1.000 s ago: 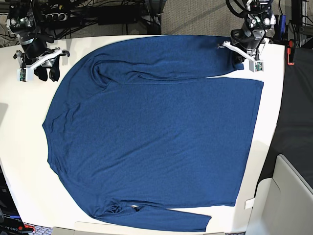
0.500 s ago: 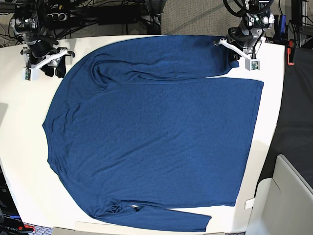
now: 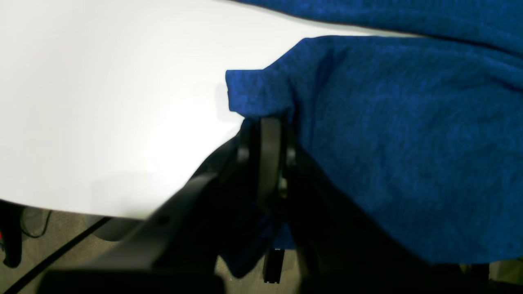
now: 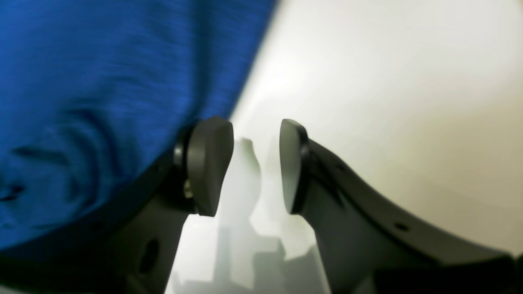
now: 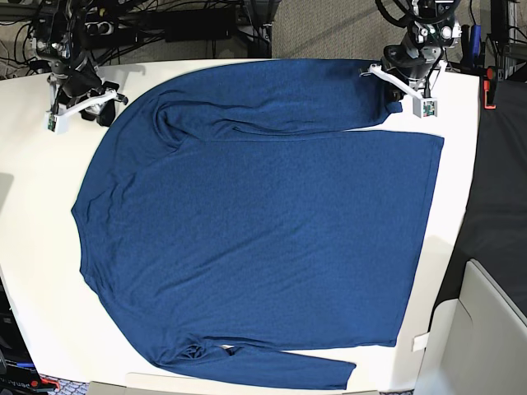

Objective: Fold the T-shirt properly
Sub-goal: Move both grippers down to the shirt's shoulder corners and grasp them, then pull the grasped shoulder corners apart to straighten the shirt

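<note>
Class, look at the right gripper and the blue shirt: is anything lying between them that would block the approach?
Nothing visible. The right gripper hangs open over bare white table, right beside the T-shirt edge.

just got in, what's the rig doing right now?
A two-arm robot is working on a large dark navy-blue long-sleeved knit shirt spread flat on a white table, one sleeve lying alongside the body. The left tool is shut on the cuff end of that sleeve at the table's far edge. The right tool is open and empty over bare table, just beside the shirt's shoulder edge. No body fold has been made yet.
</note>
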You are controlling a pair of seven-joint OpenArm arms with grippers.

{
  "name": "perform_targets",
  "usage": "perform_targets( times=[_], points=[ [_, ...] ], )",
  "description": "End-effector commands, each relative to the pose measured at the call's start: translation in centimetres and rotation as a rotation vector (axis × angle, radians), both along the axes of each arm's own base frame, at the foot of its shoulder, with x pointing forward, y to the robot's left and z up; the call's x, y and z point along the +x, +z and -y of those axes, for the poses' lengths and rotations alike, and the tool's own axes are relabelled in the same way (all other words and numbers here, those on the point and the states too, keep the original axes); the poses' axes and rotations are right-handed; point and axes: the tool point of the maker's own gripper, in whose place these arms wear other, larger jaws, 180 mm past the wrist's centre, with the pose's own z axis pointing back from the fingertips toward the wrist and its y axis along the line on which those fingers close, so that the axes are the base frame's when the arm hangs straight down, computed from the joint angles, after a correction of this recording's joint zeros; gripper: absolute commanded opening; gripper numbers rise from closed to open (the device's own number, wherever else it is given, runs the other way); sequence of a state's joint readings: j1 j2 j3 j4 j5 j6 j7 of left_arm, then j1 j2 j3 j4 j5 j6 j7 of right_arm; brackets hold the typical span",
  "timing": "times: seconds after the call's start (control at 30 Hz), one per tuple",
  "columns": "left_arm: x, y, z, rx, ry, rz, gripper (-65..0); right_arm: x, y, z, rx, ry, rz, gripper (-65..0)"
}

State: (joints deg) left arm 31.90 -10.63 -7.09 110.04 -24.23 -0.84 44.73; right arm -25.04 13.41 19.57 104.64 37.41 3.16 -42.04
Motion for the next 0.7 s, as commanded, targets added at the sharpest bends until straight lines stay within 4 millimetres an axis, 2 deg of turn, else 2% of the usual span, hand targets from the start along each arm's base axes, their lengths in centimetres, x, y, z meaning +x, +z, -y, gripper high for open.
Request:
perform_targets(
  times=[0.0, 0.23, 0.37, 0.6, 0.67],
  points=[
    [0.0, 0.4, 0.0, 0.003, -0.005, 0.008, -65.0, 0.9, 0.8, 0.2, -0.003, -0.002, 0.034, -40.7],
    [0.0, 0.4, 0.0, 0.003, -0.005, 0.008, -65.0, 2.2, -0.6, 0.4, 0.038, -0.043, 0.023, -40.7],
    [0.0, 0.4, 0.0, 0.003, -0.005, 0.008, -65.0, 2.7, -2.1, -0.5, 0.093, -0.058, -0.021, -40.7],
    [0.0, 0.4, 0.0, 0.003, -0.005, 0.007, -65.0, 3.7, -2.5, -2.1, 0.133, -0.044, -0.02, -41.2],
    [0.0, 0.4, 0.0, 0.003, -0.005, 0.007, -65.0, 3.6, -2.5, -2.2, 0.133, -0.041, -0.023, -43.9]
  ],
)
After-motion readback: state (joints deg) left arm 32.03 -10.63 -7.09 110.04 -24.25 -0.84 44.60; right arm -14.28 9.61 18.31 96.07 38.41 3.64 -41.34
